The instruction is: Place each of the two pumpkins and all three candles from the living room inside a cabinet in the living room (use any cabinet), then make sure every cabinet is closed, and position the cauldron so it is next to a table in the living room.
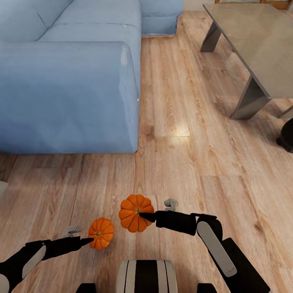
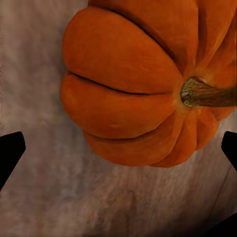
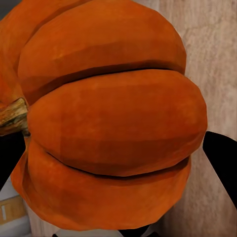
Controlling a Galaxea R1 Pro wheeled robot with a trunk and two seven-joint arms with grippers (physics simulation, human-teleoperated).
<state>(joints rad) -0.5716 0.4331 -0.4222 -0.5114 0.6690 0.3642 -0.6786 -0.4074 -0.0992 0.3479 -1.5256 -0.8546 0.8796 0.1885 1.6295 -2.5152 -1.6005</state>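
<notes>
Two orange ribbed pumpkins hang low in front of my base in the head view. My left gripper grips the smaller-looking pumpkin by its left side; up close this pumpkin sits off-centre between the black fingertips. My right gripper is shut on the other pumpkin, and that pumpkin bulges between the dark fingers. The grey glossy table stands at the far right. A round black cauldron, cut by the right edge, sits by the table's near leg.
A large blue sofa takes up the left and far side. A strip of wooden floor runs between the sofa and the table. My base shows at the bottom.
</notes>
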